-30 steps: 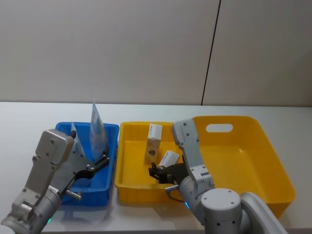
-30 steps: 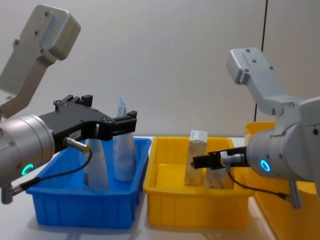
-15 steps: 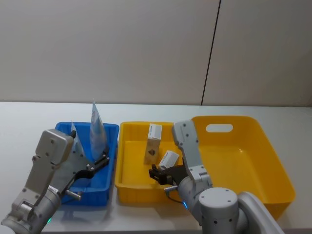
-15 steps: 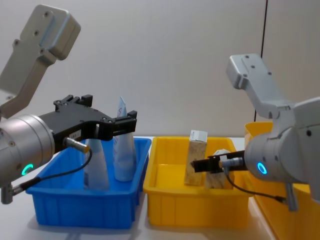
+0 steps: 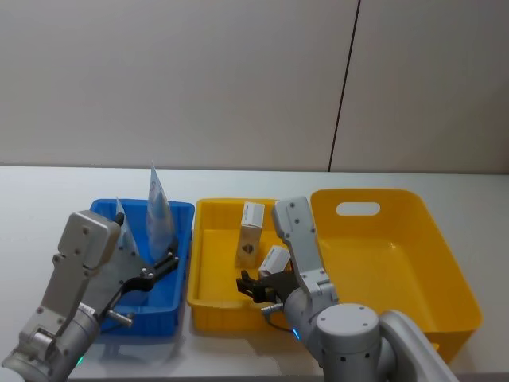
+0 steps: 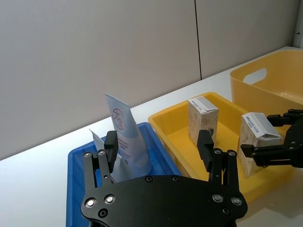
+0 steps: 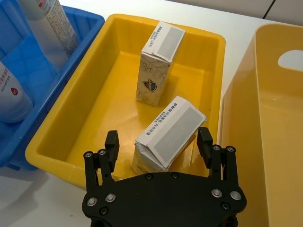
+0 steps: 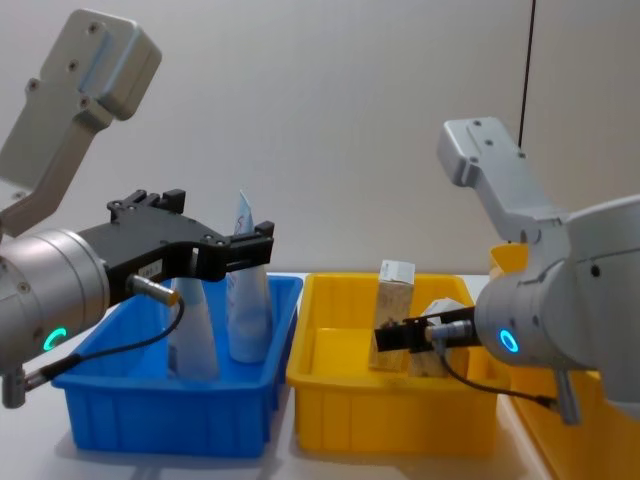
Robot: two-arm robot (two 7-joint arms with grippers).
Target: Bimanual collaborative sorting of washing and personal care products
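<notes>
- Blue plastic tray [image 5: 155, 322] sits at the left of the white surface [image 5: 48, 191]. It holds two pale squeeze tubes upright: a tall tube [image 5: 157, 213] with red print and a shorter tube [image 8: 192, 335] just beside it.
- Left end effector [image 6: 158, 144] hovers over this tray, fingers spread, close to the tall tube and holding nothing.
- Small yellow tray [image 5: 215, 310] stands just beside the blue one. Inside, a beige carton [image 5: 251, 233] stands upright and a second carton [image 5: 274, 259] leans tilted, nearer the robot.
- Right end effector [image 7: 158, 141] is low over the second carton, fingers spread to either side of it.
- Large yellow bin [image 5: 374, 193] with a handle slot stands farthest right.
</notes>
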